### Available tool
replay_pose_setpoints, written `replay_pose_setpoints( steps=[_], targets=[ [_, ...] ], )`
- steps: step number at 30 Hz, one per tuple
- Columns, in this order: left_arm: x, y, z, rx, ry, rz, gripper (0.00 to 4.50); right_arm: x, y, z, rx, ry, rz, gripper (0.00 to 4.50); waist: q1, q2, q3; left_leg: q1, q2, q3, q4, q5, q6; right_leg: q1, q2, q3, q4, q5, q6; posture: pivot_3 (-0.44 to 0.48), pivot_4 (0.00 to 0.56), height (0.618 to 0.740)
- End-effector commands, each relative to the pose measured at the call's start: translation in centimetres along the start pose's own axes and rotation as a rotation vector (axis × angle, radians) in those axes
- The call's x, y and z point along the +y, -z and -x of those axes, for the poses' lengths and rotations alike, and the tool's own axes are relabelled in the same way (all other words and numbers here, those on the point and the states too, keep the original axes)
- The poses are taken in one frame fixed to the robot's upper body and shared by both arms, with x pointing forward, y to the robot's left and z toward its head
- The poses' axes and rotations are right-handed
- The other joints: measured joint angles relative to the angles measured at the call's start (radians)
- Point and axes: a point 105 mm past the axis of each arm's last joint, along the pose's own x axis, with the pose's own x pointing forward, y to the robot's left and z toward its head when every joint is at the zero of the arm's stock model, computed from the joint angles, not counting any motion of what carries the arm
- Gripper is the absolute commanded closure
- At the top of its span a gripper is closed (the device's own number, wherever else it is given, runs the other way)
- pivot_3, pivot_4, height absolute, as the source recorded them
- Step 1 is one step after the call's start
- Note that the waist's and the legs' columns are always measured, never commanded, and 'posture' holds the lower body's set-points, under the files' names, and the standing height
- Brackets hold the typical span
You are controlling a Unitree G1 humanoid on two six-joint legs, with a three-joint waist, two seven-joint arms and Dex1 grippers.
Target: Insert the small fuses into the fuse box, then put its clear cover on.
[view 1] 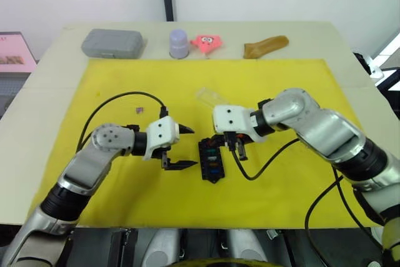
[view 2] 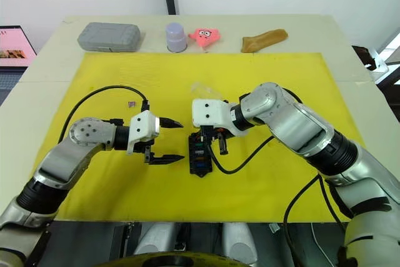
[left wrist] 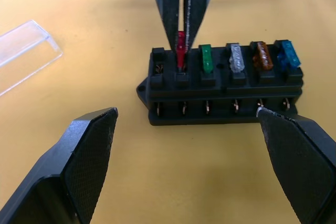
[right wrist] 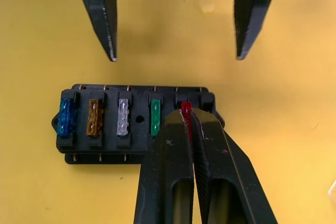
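Observation:
The black fuse box (view 1: 211,162) lies mid-mat, holding blue (right wrist: 65,116), amber (right wrist: 94,117), grey (right wrist: 123,115) and green (right wrist: 155,116) small fuses. My right gripper (right wrist: 187,113) is shut on a red fuse (left wrist: 181,50), whose lower end is at the mouth of the slot beside the green one. My left gripper (view 1: 191,148) stands open just left of the box, its fingers (left wrist: 84,156) spread wider than the box and apart from it. A purple fuse (view 1: 139,110) lies loose on the mat farther left. The clear cover (view 1: 212,97) rests behind the box.
Everything sits on a yellow mat (view 1: 125,79). Along the table's far edge stand a grey case (view 1: 112,42), a lilac cup (view 1: 179,43), a pink star toy (view 1: 207,42) and a brown piece (view 1: 265,46). Black cables loop off both wrists.

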Motion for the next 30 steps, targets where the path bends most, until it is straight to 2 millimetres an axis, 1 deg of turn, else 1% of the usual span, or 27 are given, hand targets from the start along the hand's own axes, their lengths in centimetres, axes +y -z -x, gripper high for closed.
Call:
replay_pose_setpoints(
  steps=[1, 16, 20, 21, 22, 24, 25, 27, 30],
  targets=[
    [-0.1, -0.5, 0.0, -0.009, 0.007, -0.023, 0.04, -0.4, -0.4, 0.5, -0.007, 0.032, 0.024, 4.50, 0.000, 0.000, 0.000, 0.000, 0.000, 0.000, 0.000, 0.000, 0.000, 0.000, 0.000, 0.000, 0.000, 0.000, 0.000, 0.000, 0.150, 0.740],
    [-0.3, -0.7, -0.3, -0.017, 0.010, -0.030, 0.04, -0.2, -0.1, -0.2, -0.002, 0.035, 0.017, 4.50, 0.000, 0.000, 0.000, 0.000, 0.000, 0.000, 0.000, 0.000, 0.000, 0.000, 0.000, 0.000, 0.000, 0.000, 0.000, 0.000, 0.150, 0.740],
    [-0.2, -0.8, -0.3, -0.021, 0.010, -0.029, 0.04, -0.2, -0.2, 0.0, -0.011, 0.035, 0.014, 4.50, 0.000, 0.000, 0.000, 0.000, 0.000, 0.000, 0.000, 0.000, 0.000, 0.000, 0.000, 0.000, 0.000, 0.000, 0.000, 0.000, 0.150, 0.740],
    [-0.2, -0.9, -0.3, -0.022, 0.010, -0.028, 0.00, -0.3, -0.4, 0.2, -0.019, 0.039, 0.011, 3.83, 0.001, 0.000, 0.000, 0.000, 0.000, 0.000, 0.000, 0.000, 0.000, 0.000, 0.000, 0.000, 0.000, 0.000, 0.000, 0.000, 0.150, 0.740],
    [-0.2, -0.9, -0.3, -0.023, 0.010, -0.028, 0.00, -0.5, -0.7, 0.6, -0.030, 0.054, 0.008, 3.55, 0.001, 0.000, 0.000, 0.000, 0.000, 0.000, 0.000, 0.000, 0.000, 0.000, 0.000, 0.000, 0.000, 0.000, 0.000, 0.000, 0.150, 0.740],
    [-0.2, -1.0, -0.2, -0.025, 0.009, -0.028, 0.00, -1.0, -1.4, 1.4, -0.056, 0.075, 0.000, 2.60, 0.000, 0.000, 0.000, 0.000, 0.000, 0.000, 0.000, 0.000, 0.000, 0.000, 0.000, 0.000, 0.000, 0.000, 0.000, 0.000, 0.150, 0.740],
    [-0.2, -1.2, -0.2, -0.040, 0.010, -0.029, 0.00, -1.2, -1.9, 2.3, -0.084, 0.084, -0.022, 2.17, 0.000, 0.000, 0.000, 0.000, 0.000, 0.000, 0.000, 0.000, 0.000, 0.000, 0.000, 0.000, 0.000, 0.000, 0.000, 0.000, 0.150, 0.740],
    [-0.3, -1.5, -0.1, -0.059, 0.014, -0.025, 0.00, -1.3, -2.5, 3.5, -0.122, 0.091, -0.043, 2.17, 0.001, 0.000, 0.000, 0.000, 0.000, 0.000, 0.000, 0.000, 0.000, 0.000, 0.000, 0.000, 0.000, 0.000, 0.000, 0.000, 0.150, 0.740],
    [-0.4, -1.7, 0.0, -0.071, 0.021, -0.019, 0.00, -0.9, -2.5, 4.5, -0.186, 0.086, -0.025, 2.17, 0.002, 0.000, 0.000, 0.000, 0.000, 0.000, 0.000, 0.000, 0.000, 0.000, 0.000, 0.000, 0.000, 0.000, 0.000, 0.000, 0.150, 0.740]
  ],
)
